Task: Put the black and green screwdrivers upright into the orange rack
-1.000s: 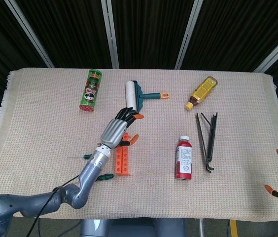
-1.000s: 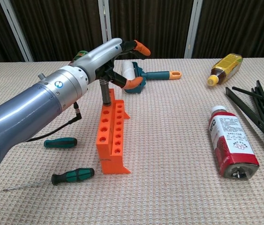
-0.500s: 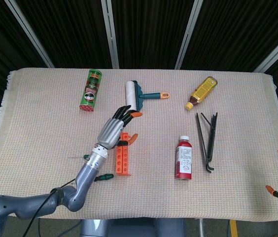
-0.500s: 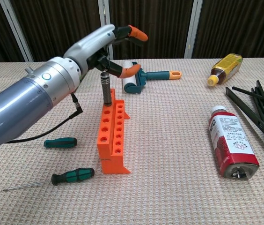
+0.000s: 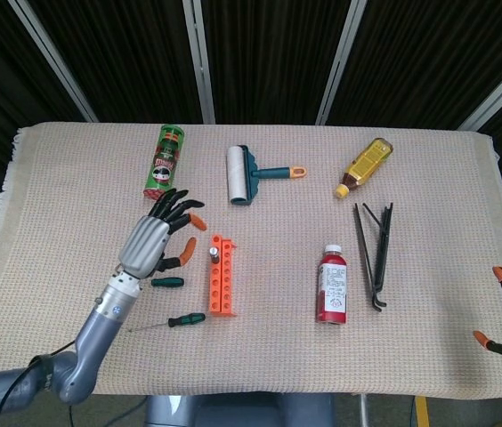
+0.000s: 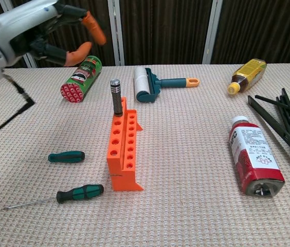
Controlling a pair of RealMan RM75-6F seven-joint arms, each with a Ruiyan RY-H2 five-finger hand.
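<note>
Already one grey-handled tool (image 6: 116,96) stands upright in the orange rack (image 6: 123,151) (far end); two screwdrivers, one (image 6: 66,156) and another (image 6: 80,193), lie beside it, so the left hand (image 5: 157,237) hovers spread and empty.

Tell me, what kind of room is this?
Probably a robot test lab, not a home: a cloth-covered table in front of dark curtains, a robot hand raised over it, and odd items like an orange rack and screwdrivers.
</note>
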